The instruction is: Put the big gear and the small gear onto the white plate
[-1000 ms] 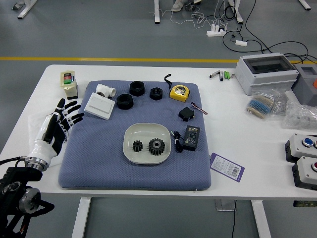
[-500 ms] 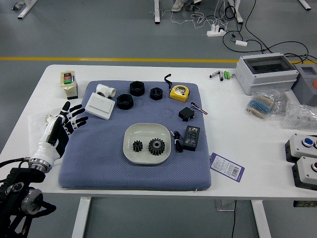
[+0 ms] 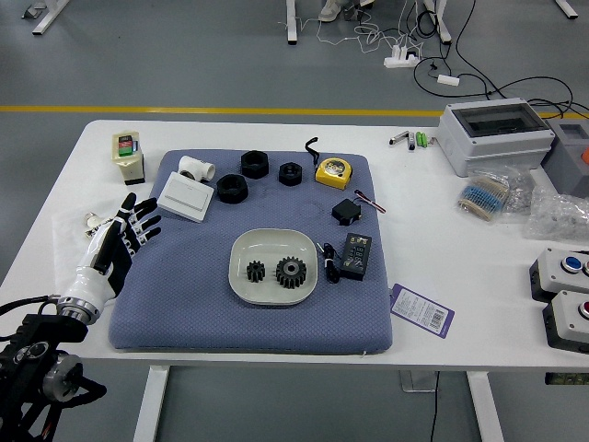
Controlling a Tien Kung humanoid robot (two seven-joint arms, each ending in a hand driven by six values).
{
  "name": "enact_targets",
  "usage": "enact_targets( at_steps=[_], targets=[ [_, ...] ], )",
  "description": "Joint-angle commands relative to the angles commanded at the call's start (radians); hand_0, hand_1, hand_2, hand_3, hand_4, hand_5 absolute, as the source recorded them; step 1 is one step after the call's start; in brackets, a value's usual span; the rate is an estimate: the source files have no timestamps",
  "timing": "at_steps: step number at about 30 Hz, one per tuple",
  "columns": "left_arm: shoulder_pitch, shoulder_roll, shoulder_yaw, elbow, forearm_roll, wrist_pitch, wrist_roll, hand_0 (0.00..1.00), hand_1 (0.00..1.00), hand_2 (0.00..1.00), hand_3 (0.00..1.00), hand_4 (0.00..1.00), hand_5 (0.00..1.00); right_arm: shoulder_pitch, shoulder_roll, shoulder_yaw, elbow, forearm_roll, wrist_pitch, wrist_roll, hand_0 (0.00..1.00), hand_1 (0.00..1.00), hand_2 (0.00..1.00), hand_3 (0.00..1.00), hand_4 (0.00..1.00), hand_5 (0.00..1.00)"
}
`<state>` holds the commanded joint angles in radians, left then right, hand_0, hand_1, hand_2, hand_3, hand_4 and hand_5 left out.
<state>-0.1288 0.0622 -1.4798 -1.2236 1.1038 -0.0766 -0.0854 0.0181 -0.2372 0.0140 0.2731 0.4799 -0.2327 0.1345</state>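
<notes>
Left hand (image 3: 122,243) at blue mat (image 3: 230,331)'s left edge, fingers spread, empty. Big gear (image 3: 291,272), small gear (image 3: 256,272) on white plate (image 3: 273,243); black cable (image 3: 330,270), adapter (image 3: 355,257) right; tape measure (image 3: 333,173) near far-right corner.

Here's the white table (image 3: 488,318), with a blue-grey padded mat (image 3: 184,295) across its left and middle! Far left corner, a pale container (image 3: 128,158); near the far edge, green batteries (image 3: 421,139). Over right, a grey-white windowed box (image 3: 497,136), clear plastic bags (image 3: 558,217), push-button boxes (image 3: 561,273), and a purple-edged card (image 3: 421,310) beside the mat!
</notes>
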Motion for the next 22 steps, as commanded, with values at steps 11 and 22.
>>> enact_targets(
  at_steps=[11,22],
  targets=[
    [0.001,0.0,0.003,-0.001,0.0,0.002,-0.006,0.913,0.953,0.991,0.83,0.886,0.924,-0.001,0.0,0.001,0.0,0.0,0.0,0.0,0.604,0.626,0.724,0.538,0.73,0.701],
    [-0.003,0.0,-0.003,-0.002,0.004,-0.004,0.0,0.914,0.951,0.997,0.835,0.889,0.931,0.003,0.0,0.003,0.0,-0.002,0.001,-0.002,0.607,0.626,0.724,0.538,0.729,0.7]
  ],
)
